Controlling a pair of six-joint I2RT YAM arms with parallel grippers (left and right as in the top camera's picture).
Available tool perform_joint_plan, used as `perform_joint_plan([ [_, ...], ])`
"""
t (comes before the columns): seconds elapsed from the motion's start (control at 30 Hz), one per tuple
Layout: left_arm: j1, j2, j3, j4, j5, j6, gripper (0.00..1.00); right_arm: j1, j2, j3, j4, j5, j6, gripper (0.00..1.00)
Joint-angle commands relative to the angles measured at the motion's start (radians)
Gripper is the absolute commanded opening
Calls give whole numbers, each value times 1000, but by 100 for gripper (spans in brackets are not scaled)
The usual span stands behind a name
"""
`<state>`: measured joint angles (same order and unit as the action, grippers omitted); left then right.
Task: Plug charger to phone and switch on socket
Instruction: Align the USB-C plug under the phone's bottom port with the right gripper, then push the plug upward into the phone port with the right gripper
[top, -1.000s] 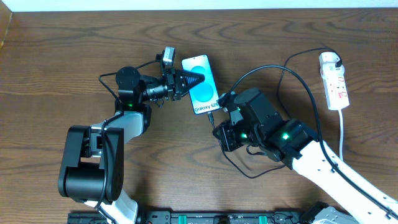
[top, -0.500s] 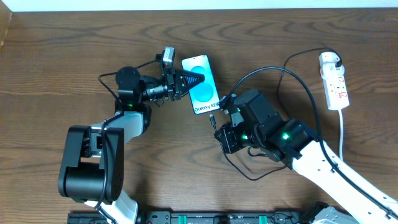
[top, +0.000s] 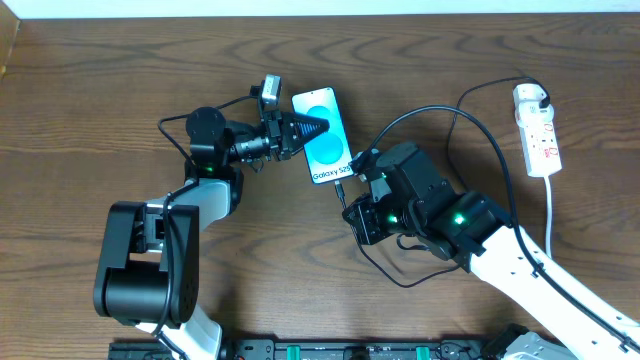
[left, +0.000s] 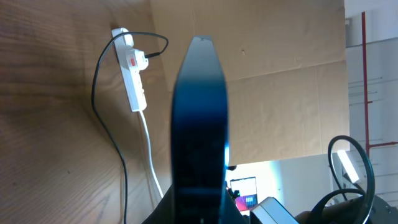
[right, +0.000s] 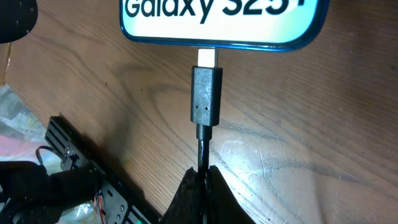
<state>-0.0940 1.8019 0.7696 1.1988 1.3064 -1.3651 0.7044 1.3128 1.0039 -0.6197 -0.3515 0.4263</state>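
The phone (top: 325, 140), its blue screen reading "Galaxy", is held at an angle above the table, and my left gripper (top: 316, 128) is shut on it across its left side. It shows edge-on as a dark blue slab (left: 199, 118) in the left wrist view. My right gripper (right: 203, 177) is shut on the charger's thin black cable just behind the connector (right: 206, 93). The connector's metal tip (right: 207, 58) meets the phone's bottom edge (right: 217, 28), with some metal showing. The socket (top: 540, 135) lies far right, with the charger's white plug head (top: 530, 97) in it.
The charger cable (top: 470, 115) loops from the plug head across the table to my right gripper (top: 350, 195). The socket's white lead (top: 550, 210) runs toward the front edge. A cardboard wall (left: 280, 81) stands behind the table.
The right arm has shifted only slightly at the phone's lower edge. The left gripper and the phone have not moved.
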Motion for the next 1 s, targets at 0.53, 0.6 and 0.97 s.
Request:
perform_joint_plan([
  [0.53,3,-6,11,6,-9,27,7,6,-4,-3,2,-24,7,1],
  [0.6,3,-6,10,6,-9,27,7,6,-4,-3,3,-24,7,1],
  [0.97,3,-6,10,6,-9,27,7,6,-4,-3,3,-7,7,1],
])
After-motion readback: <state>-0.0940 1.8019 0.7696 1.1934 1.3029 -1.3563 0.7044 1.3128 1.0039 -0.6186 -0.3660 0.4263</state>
